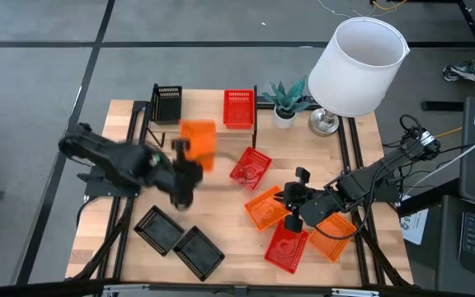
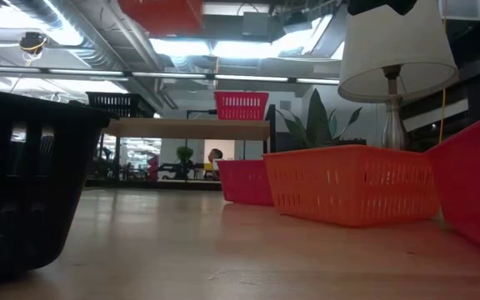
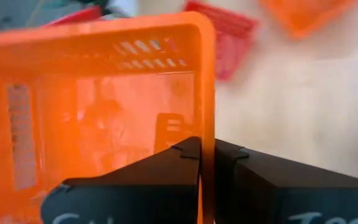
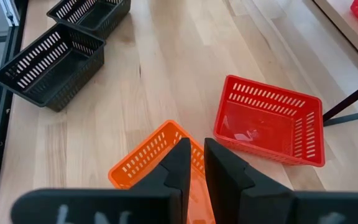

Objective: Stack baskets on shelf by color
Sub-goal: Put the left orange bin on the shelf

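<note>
My left gripper (image 1: 181, 169) is shut on an orange basket (image 1: 198, 142) and holds it in the air in front of the shelf (image 1: 209, 97). On the shelf rest a black basket (image 1: 168, 103) and a red basket (image 1: 238, 108), each on its bottom. My right gripper (image 4: 196, 160) hovers, fingers nearly together with nothing between them, over another orange basket (image 4: 146, 163) on the table. A red basket (image 4: 271, 127) lies beside that one. Two black baskets (image 1: 159, 229) (image 1: 198, 252) sit near the front left. My left gripper pinches one side wall of the orange basket (image 3: 207, 134) near a corner of its rim, one finger inside and one outside. The basket is lifted clear of the table and reaches forward from the fingertips.
A red basket (image 1: 287, 246) and an orange basket (image 1: 334, 231) lie near the front right by my right arm. A white-shaded lamp (image 1: 357, 66) and a small potted plant (image 1: 285, 103) stand at the far right. Bare wood (image 1: 221, 214) lies at the table's middle.
</note>
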`<state>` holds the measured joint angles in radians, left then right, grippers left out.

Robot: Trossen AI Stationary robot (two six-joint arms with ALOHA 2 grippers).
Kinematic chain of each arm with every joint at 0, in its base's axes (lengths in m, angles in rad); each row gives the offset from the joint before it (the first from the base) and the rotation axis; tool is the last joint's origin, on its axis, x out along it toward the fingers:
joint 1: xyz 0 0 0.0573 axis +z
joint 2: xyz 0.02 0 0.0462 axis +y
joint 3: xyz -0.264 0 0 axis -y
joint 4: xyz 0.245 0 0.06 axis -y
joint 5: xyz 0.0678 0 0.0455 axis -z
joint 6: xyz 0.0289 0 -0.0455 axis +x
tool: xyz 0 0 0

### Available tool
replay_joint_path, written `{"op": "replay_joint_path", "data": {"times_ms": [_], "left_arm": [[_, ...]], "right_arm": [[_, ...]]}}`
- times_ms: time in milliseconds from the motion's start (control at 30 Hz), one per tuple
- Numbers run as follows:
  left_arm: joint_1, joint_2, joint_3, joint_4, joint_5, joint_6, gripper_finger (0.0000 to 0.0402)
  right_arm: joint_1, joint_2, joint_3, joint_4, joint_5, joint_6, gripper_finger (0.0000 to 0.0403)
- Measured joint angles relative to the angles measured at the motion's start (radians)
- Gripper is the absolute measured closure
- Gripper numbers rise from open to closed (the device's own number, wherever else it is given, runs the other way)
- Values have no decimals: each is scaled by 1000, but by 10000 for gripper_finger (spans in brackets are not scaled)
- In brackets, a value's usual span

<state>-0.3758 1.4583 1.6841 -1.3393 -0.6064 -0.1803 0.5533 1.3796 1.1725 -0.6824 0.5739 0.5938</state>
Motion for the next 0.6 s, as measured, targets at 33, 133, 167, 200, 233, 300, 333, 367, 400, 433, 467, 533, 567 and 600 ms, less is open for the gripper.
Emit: {"op": "replay_joint_path", "data": {"times_ms": [33, 133, 167, 200, 233, 300, 333, 367, 400, 433, 467, 533, 567, 600], "left_arm": [[35, -19, 2, -1, -1, 30, 401], [164, -63, 4, 3, 32, 122, 401], [219, -73, 4, 3, 56, 155, 401], [274, -80, 4, 6, 85, 192, 401], [330, -82, 4, 10, 122, 230, 401], [441, -79, 3, 16, 200, 296, 401], [496, -76, 3, 22, 238, 328, 401], [546, -68, 3, 30, 276, 363, 401], [594, -58, 3, 42, 312, 396, 401], [636, -44, 3, 59, 353, 429, 401], [675, -29, 3, 77, 392, 462, 401], [736, 5, 3, 103, 459, 512, 401], [764, 22, 3, 104, 482, 528, 401], [787, 39, 3, 101, 496, 537, 401]], "right_arm": [[0, 0, 0, 0, 0, 0, 357], [0, 0, 0, 0, 0, 0, 357], [0, 0, 0, 0, 0, 0, 357], [0, 0, 0, 0, 0, 0, 357], [0, 0, 0, 0, 0, 0, 357], [0, 0, 0, -1, 0, 0, 357], [0, 0, 0, 0, 0, 0, 357], [0, 0, 0, 0, 0, 0, 357], [0, 0, 0, 0, 0, 0, 357], [0, 0, 0, 0, 0, 0, 357], [0, 0, 0, 0, 0, 0, 357], [0, 0, 0, 0, 0, 0, 357], [0, 0, 0, -1, 0, 0, 357], [0, 0, 0, 0, -1, 0, 357]]}}
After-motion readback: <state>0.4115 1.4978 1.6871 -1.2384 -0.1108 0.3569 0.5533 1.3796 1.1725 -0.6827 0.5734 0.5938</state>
